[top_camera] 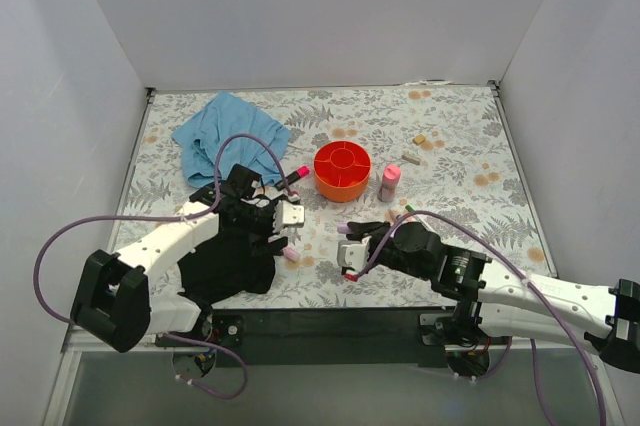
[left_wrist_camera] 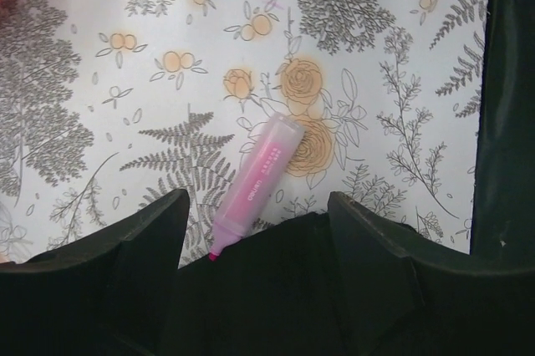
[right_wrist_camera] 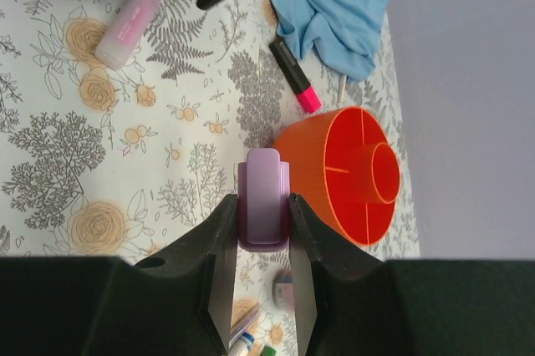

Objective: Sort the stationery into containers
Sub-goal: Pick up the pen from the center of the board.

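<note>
The orange divided bowl stands mid-table; it also shows in the right wrist view. My right gripper is shut on a lilac stick, held above the table just in front of the bowl. My left gripper is open over a pink highlighter, which lies on the table between the fingers with its tip at the edge of the black cloth. The small pink bottle stands right of the bowl. A black marker with a pink cap lies left of the bowl.
The blue cloth lies crumpled at the back left. The black cloth lies under the left arm near the front edge. Small bits lie at the back right. White walls close in three sides.
</note>
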Motion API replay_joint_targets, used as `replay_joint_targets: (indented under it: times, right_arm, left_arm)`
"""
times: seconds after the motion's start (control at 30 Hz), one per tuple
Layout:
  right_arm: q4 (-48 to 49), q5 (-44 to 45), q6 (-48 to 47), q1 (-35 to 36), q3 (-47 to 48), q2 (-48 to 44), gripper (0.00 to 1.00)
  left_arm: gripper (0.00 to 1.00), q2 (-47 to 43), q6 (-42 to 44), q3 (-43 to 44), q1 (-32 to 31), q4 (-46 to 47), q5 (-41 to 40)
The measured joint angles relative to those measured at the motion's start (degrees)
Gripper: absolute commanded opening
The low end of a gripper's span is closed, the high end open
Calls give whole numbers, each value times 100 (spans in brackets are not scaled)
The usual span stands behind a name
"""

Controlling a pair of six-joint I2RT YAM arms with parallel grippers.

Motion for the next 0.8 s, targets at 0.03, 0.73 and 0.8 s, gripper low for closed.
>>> replay_joint_targets:
  times: [0.03,0.73,0.8]
  right_arm:
    - [-116,-55,155,-68,50,-31,1]
    - [-748,-348,896,-820,190,-55,1]
    - [-763,-352,898,-844,190,-55,1]
  left_arm:
    - [63,-68,79,-138,-2,72,26]
    - [54,881,1252,-20,-127,205,466]
    - [54,890,1316,-70,-164,225,428]
